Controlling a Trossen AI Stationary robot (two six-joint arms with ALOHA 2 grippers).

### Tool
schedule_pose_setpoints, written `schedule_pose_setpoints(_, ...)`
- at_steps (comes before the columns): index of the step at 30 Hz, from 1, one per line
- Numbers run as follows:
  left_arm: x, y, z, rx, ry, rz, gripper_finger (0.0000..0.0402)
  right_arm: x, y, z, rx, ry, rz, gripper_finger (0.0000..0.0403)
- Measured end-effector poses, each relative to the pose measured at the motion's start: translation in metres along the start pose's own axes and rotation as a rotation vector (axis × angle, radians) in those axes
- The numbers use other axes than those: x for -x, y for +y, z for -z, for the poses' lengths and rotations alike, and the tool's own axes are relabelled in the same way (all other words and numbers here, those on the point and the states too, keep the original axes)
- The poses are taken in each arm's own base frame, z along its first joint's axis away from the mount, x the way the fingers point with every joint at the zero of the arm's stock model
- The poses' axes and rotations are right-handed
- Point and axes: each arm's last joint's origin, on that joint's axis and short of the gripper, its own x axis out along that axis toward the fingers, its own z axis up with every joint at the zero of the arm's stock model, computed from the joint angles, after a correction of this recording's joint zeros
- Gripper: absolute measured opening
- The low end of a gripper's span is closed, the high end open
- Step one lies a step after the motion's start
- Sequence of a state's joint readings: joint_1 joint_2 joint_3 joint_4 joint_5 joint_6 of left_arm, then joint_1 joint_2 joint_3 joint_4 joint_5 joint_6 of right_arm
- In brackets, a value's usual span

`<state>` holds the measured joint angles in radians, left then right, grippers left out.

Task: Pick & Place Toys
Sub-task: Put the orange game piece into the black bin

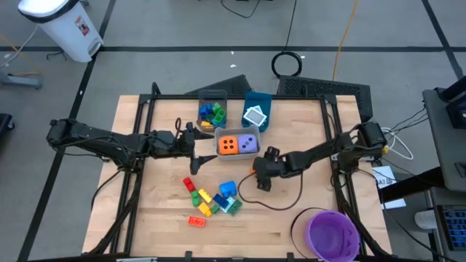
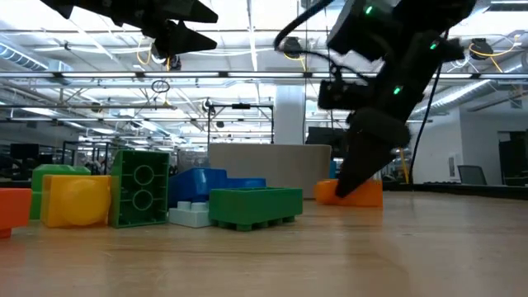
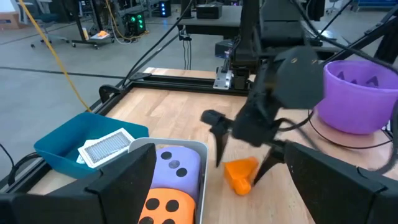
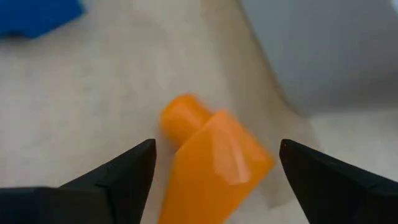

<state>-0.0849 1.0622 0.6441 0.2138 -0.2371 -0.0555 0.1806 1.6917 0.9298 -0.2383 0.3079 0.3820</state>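
An orange brick (image 4: 208,165) lies on its side on the table, just in front of the grey bin (image 1: 237,154) that holds the orange die (image 1: 228,145) and the purple die (image 1: 247,144). My right gripper (image 1: 259,177) is open and low over the table, one finger on either side of the orange brick (image 3: 241,173), with a gap on both sides. My left gripper (image 1: 194,151) is open and empty, raised just left of the dice bin. A heap of coloured bricks (image 1: 212,196) lies on the table nearer the front.
A grey bin of bricks (image 1: 212,113) and a blue bin with a white-teal tile (image 1: 255,115) stand at the back. A purple bowl (image 1: 333,234) is at the front right, with a black cable (image 1: 273,202) looping across the table beside it. A red brick (image 1: 196,221) lies apart.
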Motion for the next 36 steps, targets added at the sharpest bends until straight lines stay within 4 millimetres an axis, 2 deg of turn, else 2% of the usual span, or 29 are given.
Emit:
schedule_pose_setpoints(5,0.000,0.000,0.000,0.000,0.000,0.000,0.0360,-0.012,-0.007,0.002,-0.018,0.063,-0.022,0.0327)
schedule_pose_setpoints(10,0.000,0.000,0.000,0.001,-0.001,-0.001,0.0361,-0.013,-0.008,0.002,0.014,0.075,-0.053,0.0301)
schedule_pose_setpoints(14,0.000,0.000,0.000,0.004,-0.001,0.000,0.0361,-0.011,-0.008,0.002,0.033,0.076,-0.060,0.0252)
schedule_pose_setpoints(21,0.000,0.000,0.000,0.080,-0.001,0.000,0.0361,-0.006,-0.009,0.000,0.083,0.061,-0.068,0.0143)
schedule_pose_setpoints(25,0.000,0.001,-0.001,0.090,-0.008,-0.027,0.0361,0.007,-0.010,-0.005,0.101,0.024,-0.080,0.0111)
schedule_pose_setpoints(31,-0.007,0.000,0.003,0.214,0.003,-0.032,0.0361,0.040,-0.003,-0.014,0.151,-0.107,-0.126,0.0110)
schedule_pose_setpoints(36,-0.021,-0.003,0.007,0.239,-0.019,-0.015,0.0361,0.063,0.011,-0.023,0.273,-0.318,-0.050,0.0111)
